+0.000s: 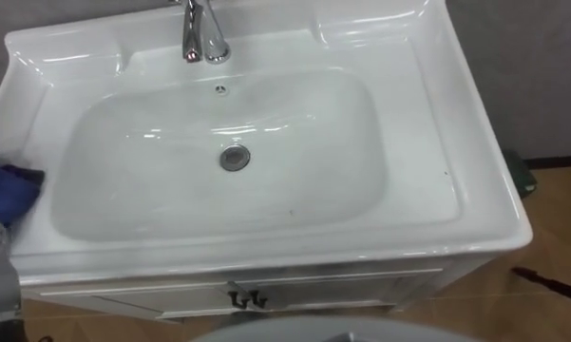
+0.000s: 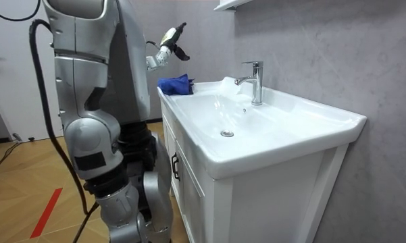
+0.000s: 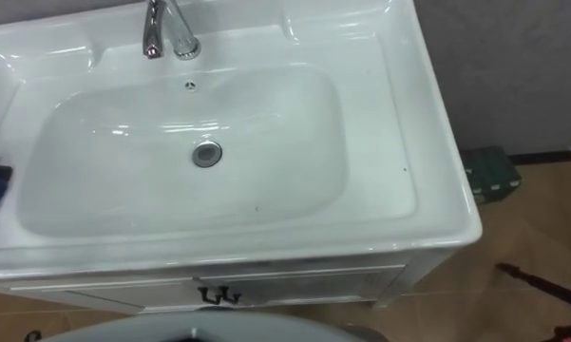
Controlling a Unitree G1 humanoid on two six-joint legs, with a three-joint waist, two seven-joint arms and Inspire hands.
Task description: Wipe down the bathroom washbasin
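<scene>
Fingers (image 2: 180,28) of the left hand (image 2: 167,39) are loose and spread, grasping nothing. The hand is held in the air above the blue cloth (image 1: 5,190), which lies bunched on the left rim of the white ceramic basin (image 1: 304,190), outside the bowl. The bowl around the drain (image 1: 235,158) and the ledge by the chrome tap (image 1: 201,33) carry no cloth, and a small dark speck shows on the bowl's near slope, so wiping is judged not begun. Outstanding: take up the cloth, then wipe bowl, rim and ledge.
</scene>
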